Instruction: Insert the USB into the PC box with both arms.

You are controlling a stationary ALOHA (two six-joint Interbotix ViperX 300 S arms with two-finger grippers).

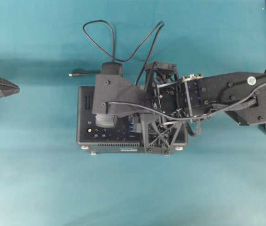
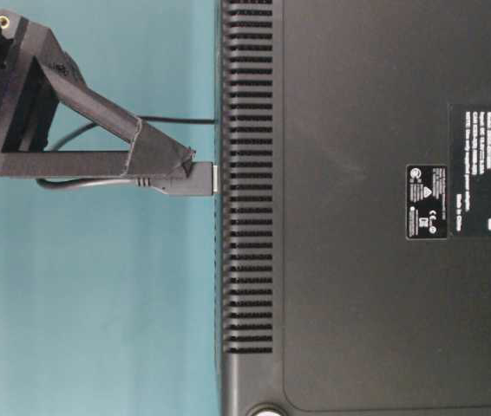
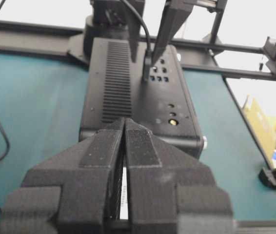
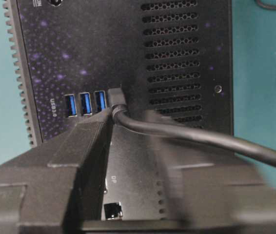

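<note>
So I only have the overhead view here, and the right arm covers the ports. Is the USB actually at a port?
Observer: Yes. In the right wrist view the USB is at the fourth slot of the row, just right of three free blue ports.
Operator: Fully in?
Observer: Seemingly not. At table level the right gripper pinches the plug, and a sliver of silver tip shows between it and the PC box.
Operator: Is the left gripper bracing the box?
Observer: No. The left wrist view shows the left gripper shut on nothing, short of the box's near end.
</note>
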